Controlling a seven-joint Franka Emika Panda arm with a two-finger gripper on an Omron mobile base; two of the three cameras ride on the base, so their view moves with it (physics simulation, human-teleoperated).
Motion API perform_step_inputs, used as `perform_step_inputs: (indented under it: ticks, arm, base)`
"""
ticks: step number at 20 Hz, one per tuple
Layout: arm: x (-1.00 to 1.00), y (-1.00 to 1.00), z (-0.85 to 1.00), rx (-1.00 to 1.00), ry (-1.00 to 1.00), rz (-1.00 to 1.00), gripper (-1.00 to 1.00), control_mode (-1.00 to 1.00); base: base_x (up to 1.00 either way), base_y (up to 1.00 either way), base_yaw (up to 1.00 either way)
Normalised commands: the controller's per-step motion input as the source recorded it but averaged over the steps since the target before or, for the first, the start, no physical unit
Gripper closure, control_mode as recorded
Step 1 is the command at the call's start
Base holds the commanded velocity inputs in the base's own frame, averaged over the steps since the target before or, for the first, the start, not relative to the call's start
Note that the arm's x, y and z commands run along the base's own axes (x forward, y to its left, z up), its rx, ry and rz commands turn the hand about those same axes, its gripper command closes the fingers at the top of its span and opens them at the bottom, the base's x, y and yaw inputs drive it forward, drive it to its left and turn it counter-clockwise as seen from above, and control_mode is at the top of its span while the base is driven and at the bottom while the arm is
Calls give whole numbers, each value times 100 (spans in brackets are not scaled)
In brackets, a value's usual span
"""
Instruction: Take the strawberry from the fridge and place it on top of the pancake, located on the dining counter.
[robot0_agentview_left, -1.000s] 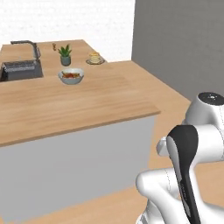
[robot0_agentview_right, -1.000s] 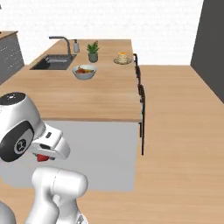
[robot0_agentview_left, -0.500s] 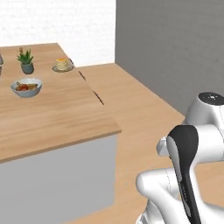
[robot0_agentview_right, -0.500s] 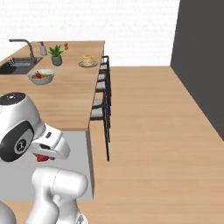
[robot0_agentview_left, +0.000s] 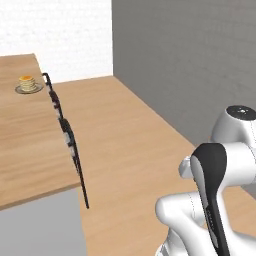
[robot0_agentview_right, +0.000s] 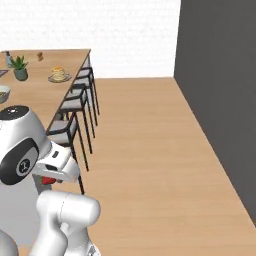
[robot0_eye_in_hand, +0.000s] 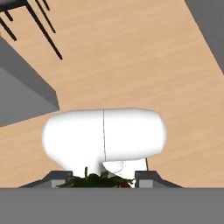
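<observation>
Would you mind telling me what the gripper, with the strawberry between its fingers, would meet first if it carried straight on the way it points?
In the hand view the gripper, shut on the strawberry, points downward. Most likely it would meet the robot's own white body just ahead, with the wooden floor beyond; depth is unclear.

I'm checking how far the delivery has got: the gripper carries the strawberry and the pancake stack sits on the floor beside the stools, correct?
Not quite. The pancake stack sits on its plate on the dining counter, as the right base view shows. The gripper does carry the strawberry.
</observation>
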Motion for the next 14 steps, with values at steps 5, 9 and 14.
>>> perform_step_inputs:
  ticks: [5,9,14]
  arm:
    - [0,0,0,0,0,0,100,100]
    - [0,0,0,0,0,0,100,100]
    - [0,0,0,0,0,0,100,100]
  base:
    - [76,-100,-3]
    - [85,-86,0]
    - [94,-67,0]
